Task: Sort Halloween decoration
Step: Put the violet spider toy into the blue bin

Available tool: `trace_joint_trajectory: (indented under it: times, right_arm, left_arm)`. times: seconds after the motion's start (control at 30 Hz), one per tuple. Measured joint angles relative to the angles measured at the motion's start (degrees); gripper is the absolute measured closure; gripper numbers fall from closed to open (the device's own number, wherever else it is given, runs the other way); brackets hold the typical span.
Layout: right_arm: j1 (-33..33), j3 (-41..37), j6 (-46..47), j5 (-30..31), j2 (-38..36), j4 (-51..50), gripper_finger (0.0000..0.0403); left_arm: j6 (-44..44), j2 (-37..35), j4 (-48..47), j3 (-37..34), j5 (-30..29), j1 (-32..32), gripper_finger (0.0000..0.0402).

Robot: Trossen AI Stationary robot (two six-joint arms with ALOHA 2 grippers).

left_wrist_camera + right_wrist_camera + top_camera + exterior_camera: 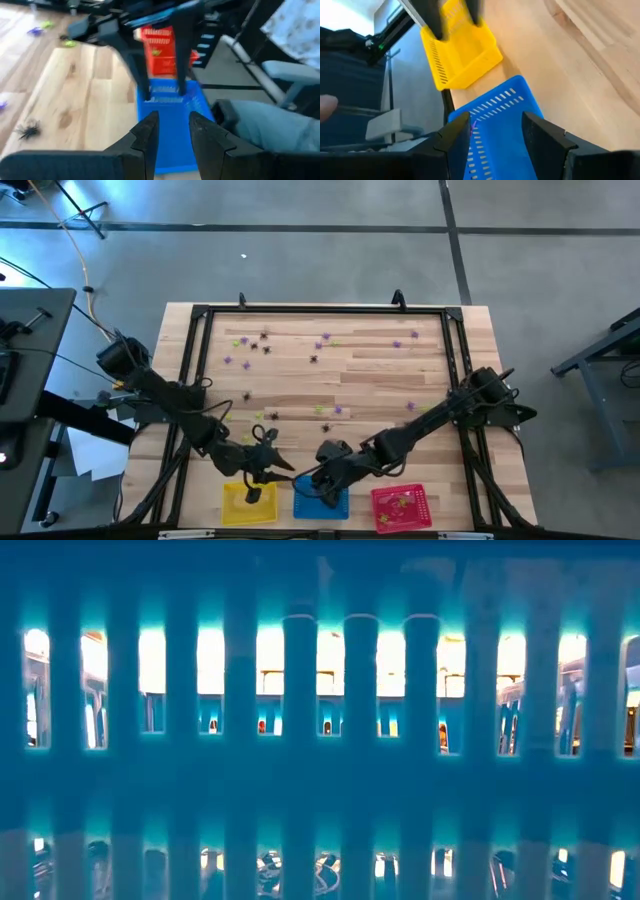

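Wooden tabletop (380,385) inside a black frame, on a grey floor; three mesh baskets stand in a row at its near edge. Left gripper (262,470): its fingers (149,131) stand partly apart with nothing visible between them, over the gap between the yellow basket (248,502) and the blue basket (321,502). Right gripper (322,470): its fingers (454,134) are partly open and empty, hanging over the blue basket's rim, with a small purple speck showing just inside. The two grippers are close together, and each shows in the other's wrist view. The red basket (402,508) stands farther along the row and holds a few yellow-green pieces; the yellow basket is empty. The low view is filled by the blue basket's slatted wall.

Halloween decoration (320,360): tiny spiky, spider-like pieces in black, purple and yellow-green, scattered loose across the far and middle parts of the tabletop, well apart from the baskets; one black piece (29,131) lies near the left gripper.

Risks, as a judgement: with both arms crowded over the same basket, they could knock each other, or nudge a light basket out of line. The pieces are far smaller than the fingers, so a pinch may slip off or flick one away, and a piece could drop into the wrong colour.
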Motion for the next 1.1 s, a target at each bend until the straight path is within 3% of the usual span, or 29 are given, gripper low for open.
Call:
trace_joint_trajectory:
  times: [0.3, 0.5, 0.7, 1.1]
  right_arm:
    - [0.5, 0.0, 1.2, 7.1, -0.4, -0.5, 0.0232]
    - [0.5, 0.0, 2.3, 10.8, -0.6, -0.7, 0.0257]
    - [0.5, 0.0, 2.1, 11.1, -0.6, 0.1, 0.028]
    - [2.2, 0.0, 1.1, 10.6, -0.5, 5.0, 0.0281]
  left_arm:
    - [-0.3, 5.6, 9.5, 0.0, 1.3, 0.4, 0.0307]
    - [0.2, 7.2, 13.6, 0.0, 2.0, 0.4, 0.0307]
    - [0.2, 8.5, 14.2, 0.0, 2.3, 0.4, 0.0307]
    - [2.2, 8.5, 14.4, 0.0, 1.8, 0.6, 0.0307]
